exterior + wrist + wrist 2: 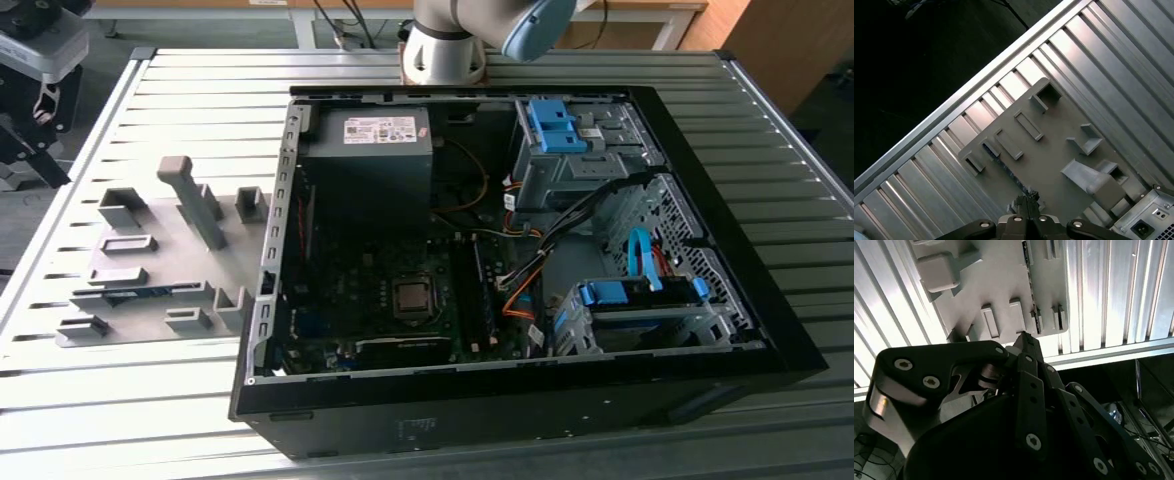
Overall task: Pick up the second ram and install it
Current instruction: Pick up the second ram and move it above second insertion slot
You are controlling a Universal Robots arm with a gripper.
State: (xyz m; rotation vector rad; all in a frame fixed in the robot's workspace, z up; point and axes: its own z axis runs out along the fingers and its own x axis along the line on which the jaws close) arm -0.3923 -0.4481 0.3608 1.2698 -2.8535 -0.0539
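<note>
- Currently, the second ram (1027, 255) sits on edge in a slot of the grey holder plate (1004, 275). In the second wrist view the strip runs straight toward the gripper (1026, 337), and its near end is just beside the fingertips.
- In the first wrist view I see the same line-up: the gripper (1027, 197) points at the end of the ram (1004, 165). It doesn't touch the ram.
- From the exterior view, the ram (160, 292) lies in the lower left of the frame. It is on the plate (160, 230) toward the exterior view's left, beside the open computer case (507, 400) on the slatted table (134, 390).
- Both wrist views show the fingers drawn together into one narrow tip, and I see nothing pinched between them.
- I read the ram as a long, thin strip with a bluish edge and small dark chips along it.
</note>
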